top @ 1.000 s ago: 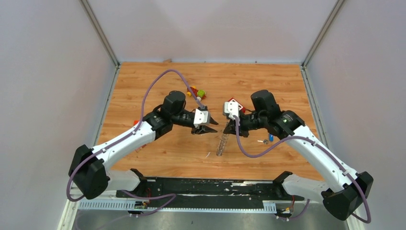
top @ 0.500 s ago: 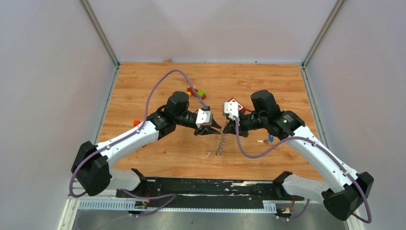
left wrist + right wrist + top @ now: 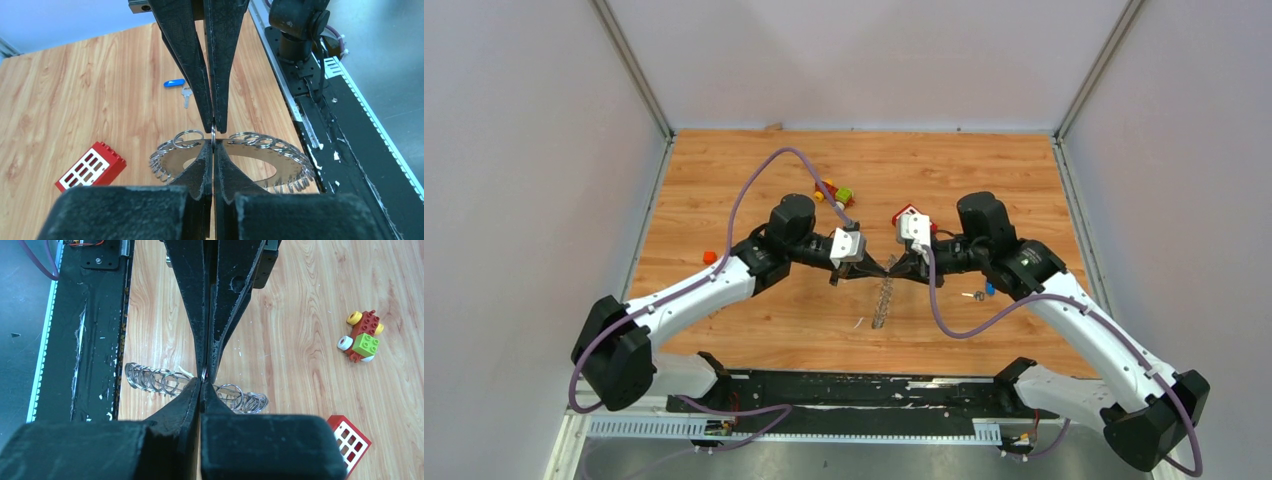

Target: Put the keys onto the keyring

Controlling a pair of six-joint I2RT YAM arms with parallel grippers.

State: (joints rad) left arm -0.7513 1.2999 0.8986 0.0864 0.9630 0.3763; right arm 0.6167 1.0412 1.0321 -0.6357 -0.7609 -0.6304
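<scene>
The keyring [image 3: 885,300] is a metal disc fringed with small wire rings. It hangs edge-on under both grippers, and the left wrist view shows its face [image 3: 260,160]. My left gripper [image 3: 871,268] and right gripper [image 3: 902,268] meet tip to tip above it. Each is shut on the same small ring [image 3: 213,134] of its fringe. From the right wrist, the fringe [image 3: 155,379] spreads to both sides of my shut fingers [image 3: 192,395]. The keys lie on the table to the right: a small metal key [image 3: 975,295] and a blue piece [image 3: 990,289], also visible as the key [image 3: 186,95] and blue piece [image 3: 174,83].
A red block with white squares [image 3: 910,216] sits just behind the grippers. A red-yellow-green toy [image 3: 833,192] lies further back, and a small orange piece [image 3: 709,257] at the left. The black rail [image 3: 854,390] runs along the near edge.
My left gripper has moved right to meet the right gripper's tips and has shut on the ring. The right arm shifted slightly, still shut.
</scene>
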